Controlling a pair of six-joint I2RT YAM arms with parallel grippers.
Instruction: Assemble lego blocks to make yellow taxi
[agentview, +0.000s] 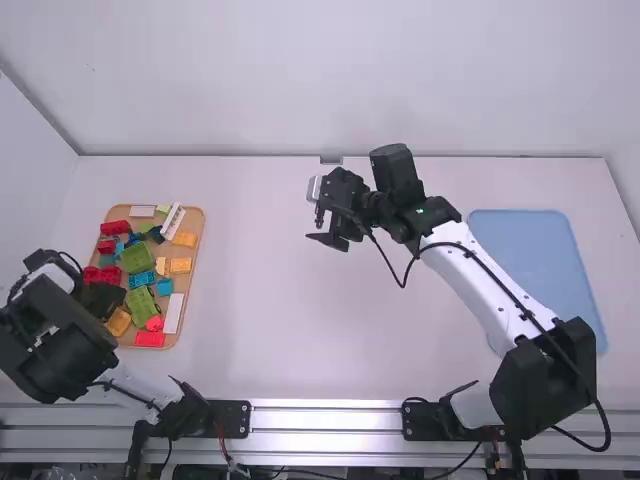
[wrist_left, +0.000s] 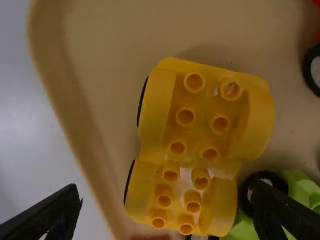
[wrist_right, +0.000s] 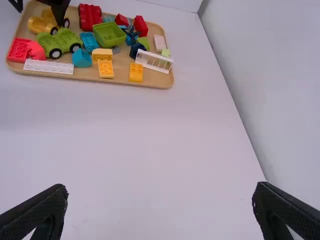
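Observation:
In the high view my left gripper (agentview: 104, 300) is over the left side of the wooden tray, beside the yellow wheeled car base (agentview: 118, 322). The left wrist view shows the yellow car base (wrist_left: 200, 120), studs up, near the tray's edge; my left gripper (wrist_left: 165, 192) stands open above it, fingers apart. My right gripper (agentview: 318, 215) is above the middle of the table, away from the tray; in the right wrist view the gripper (wrist_right: 161, 189) is open with nothing between its fingers. Yellow blocks (wrist_right: 105, 69) lie on the tray there.
The wooden tray (agentview: 199, 225) at the left holds several red, blue, green and white blocks, a green wheeled base (wrist_right: 62, 41) and a white railing piece (wrist_right: 154, 61). A light blue mat (agentview: 530, 260) lies on the right, beside the right arm.

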